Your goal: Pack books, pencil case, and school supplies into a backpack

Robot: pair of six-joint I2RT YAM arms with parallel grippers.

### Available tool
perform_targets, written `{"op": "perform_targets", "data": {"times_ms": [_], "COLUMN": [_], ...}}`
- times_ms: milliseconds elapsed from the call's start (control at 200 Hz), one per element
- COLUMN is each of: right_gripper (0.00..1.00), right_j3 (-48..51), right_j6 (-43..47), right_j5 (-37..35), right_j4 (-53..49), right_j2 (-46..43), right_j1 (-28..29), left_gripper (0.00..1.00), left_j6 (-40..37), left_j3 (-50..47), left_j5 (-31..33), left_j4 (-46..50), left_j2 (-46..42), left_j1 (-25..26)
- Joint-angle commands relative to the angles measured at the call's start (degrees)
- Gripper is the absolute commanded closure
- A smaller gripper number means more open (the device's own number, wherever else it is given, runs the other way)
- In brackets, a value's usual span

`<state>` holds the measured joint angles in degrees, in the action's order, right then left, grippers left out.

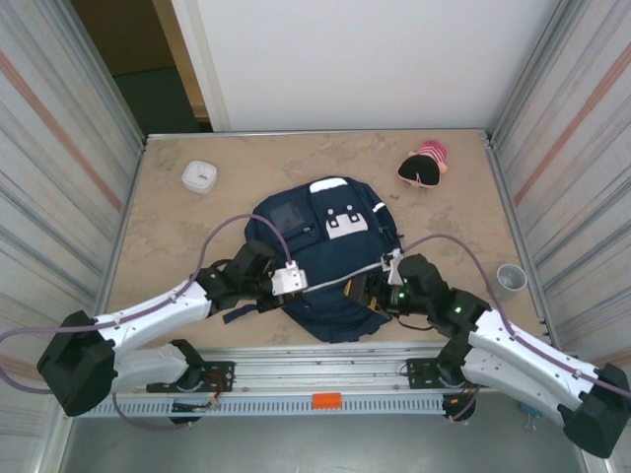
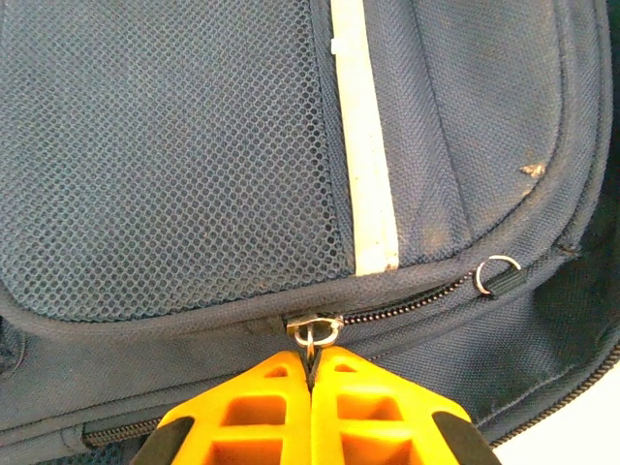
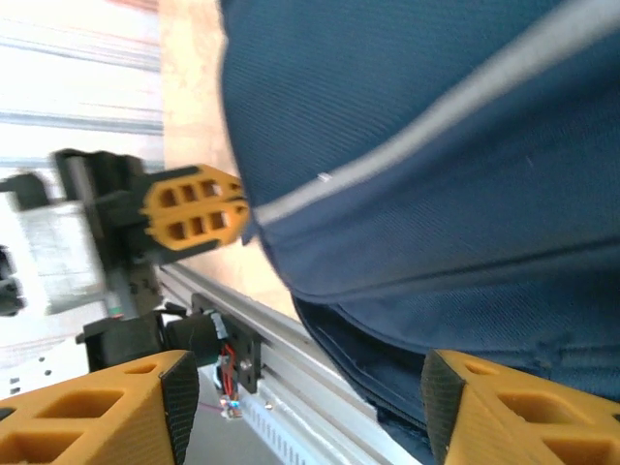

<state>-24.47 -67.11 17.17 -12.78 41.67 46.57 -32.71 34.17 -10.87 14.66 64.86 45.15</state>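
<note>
— Corrugated walls fence in your tan, stone-patterned surface (image 1: 177, 227). The navy backpack (image 1: 330, 261) lies flat in the middle of it, with its near edge between your two arms.
— Which arm has the zip?
— Your left end effector (image 2: 310, 373). Its yellow fingers are pressed together on the zipper pull (image 2: 308, 337), right at the slider, on the bag's near left side.
— And the right?
— Your right end effector (image 3: 310, 373) hangs spread wide at the near right side, gripping nothing, with blue fabric just ahead of it.
— Which way does the track run?
— In your left wrist view it leads from the slider rightward and slightly up, along the seam toward a small metal ring (image 2: 496, 274). The teeth on that stretch look meshed. So I judge the pull must travel along that seam, not lift away from the cloth. Your right arm is well placed to pin the fabric meanwhile.
— Anything close by?
— A white box (image 1: 200, 176), a pink plush toy (image 1: 424, 166) and a grey cup (image 1: 511, 279) all sit well apart from the bag.
</note>
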Motion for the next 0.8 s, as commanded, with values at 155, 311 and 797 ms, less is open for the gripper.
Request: {"op": "perform_targets", "data": {"times_ms": [155, 311, 797], "right_gripper": [0.40, 0.47, 0.90], "right_j3": [3.91, 5.62, 4.39], "right_j6": [-11.92, -14.90, -13.83], "right_j5": [-1.15, -2.08, -5.68], "right_j4": [14.65, 23.54, 31.25], "right_j2": [6.58, 11.38, 17.63], "right_j1": [0.58, 1.07, -0.49], "left_gripper": [1.00, 1.00, 1.00], "left_j6": [2.67, 4.41, 16.51], "left_j3": [-0.70, -0.43, 0.57], "left_j5": [-1.23, -1.96, -1.60], "left_j4": [-1.81, -1.43, -2.20], "left_j2": [-1.05, -1.31, -2.65], "left_j1": [0.56, 1.43, 6.89]}}
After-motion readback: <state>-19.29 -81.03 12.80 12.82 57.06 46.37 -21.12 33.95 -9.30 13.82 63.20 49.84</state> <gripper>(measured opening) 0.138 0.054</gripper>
